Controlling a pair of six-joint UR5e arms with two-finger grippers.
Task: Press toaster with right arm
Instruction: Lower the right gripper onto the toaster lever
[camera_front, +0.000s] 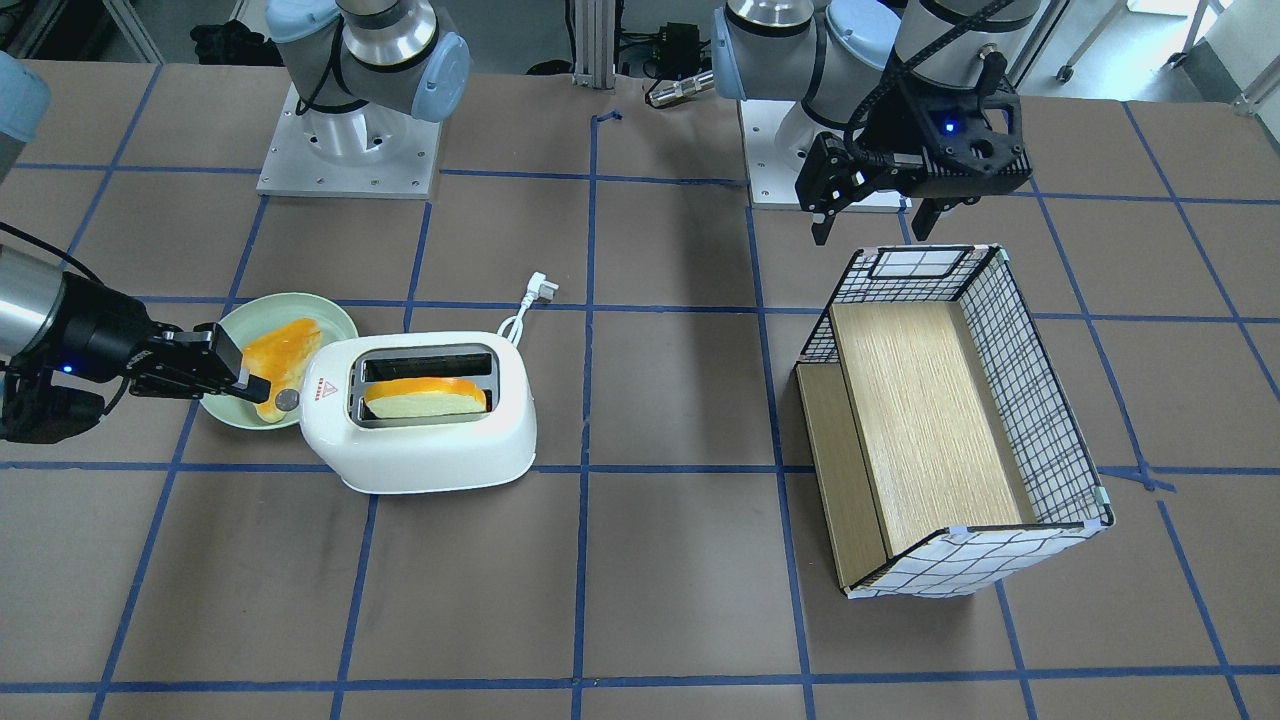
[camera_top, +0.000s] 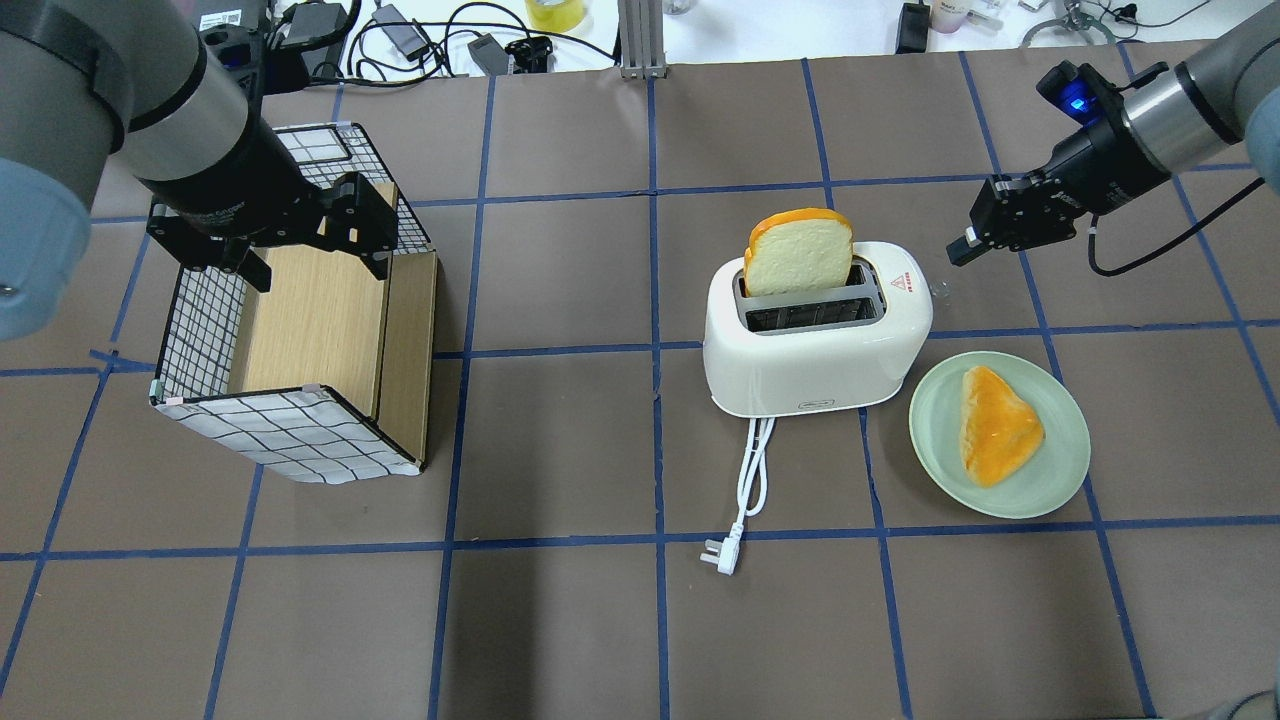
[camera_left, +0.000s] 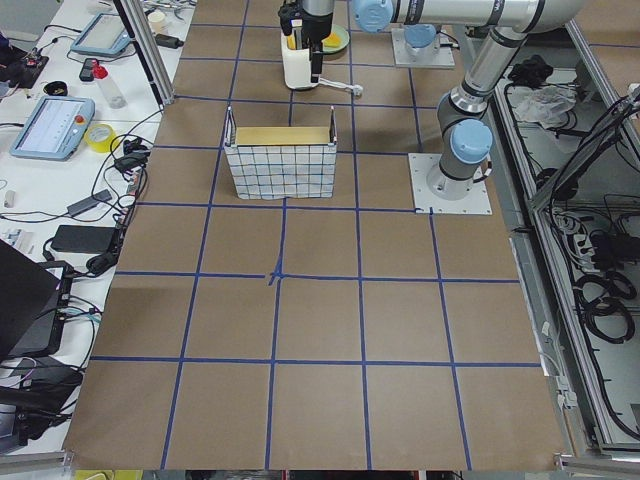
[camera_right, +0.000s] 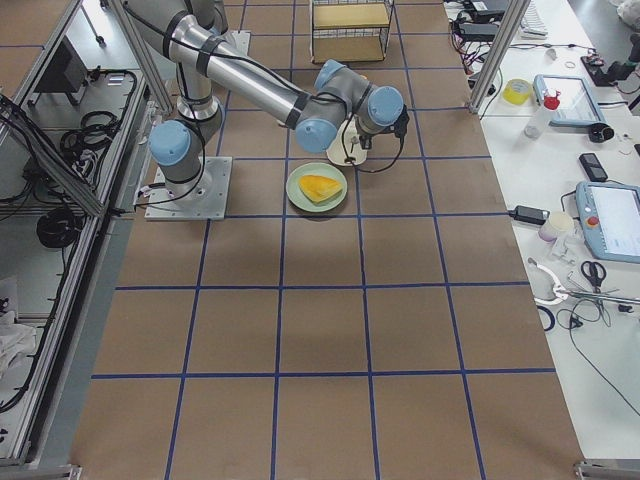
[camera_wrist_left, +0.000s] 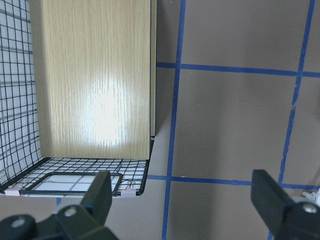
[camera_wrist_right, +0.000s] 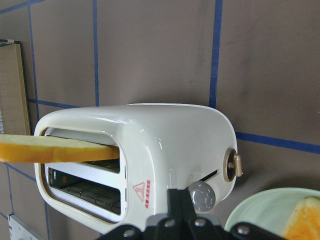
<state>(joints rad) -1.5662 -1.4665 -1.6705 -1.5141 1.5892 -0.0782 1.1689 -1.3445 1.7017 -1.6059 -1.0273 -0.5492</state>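
Observation:
The white toaster (camera_front: 430, 430) stands on the table with a slice of bread (camera_front: 425, 397) upright in one slot. It also shows in the overhead view (camera_top: 815, 345) and the right wrist view (camera_wrist_right: 165, 145). My right gripper (camera_front: 262, 388) is shut and empty, and points at the toaster's knob end, just short of the grey knob (camera_wrist_right: 201, 196) and the side lever (camera_wrist_right: 233, 165). In the overhead view the right gripper (camera_top: 958, 252) sits beside the toaster's far right corner. My left gripper (camera_front: 870, 215) is open and empty above the wire basket's end.
A green plate (camera_top: 1050, 470) with a piece of toast (camera_top: 995, 425) lies next to the toaster's knob end. The toaster's cord and plug (camera_top: 722, 557) trail over the table. A wire basket (camera_front: 1040, 400) with a wooden board stands under the left arm.

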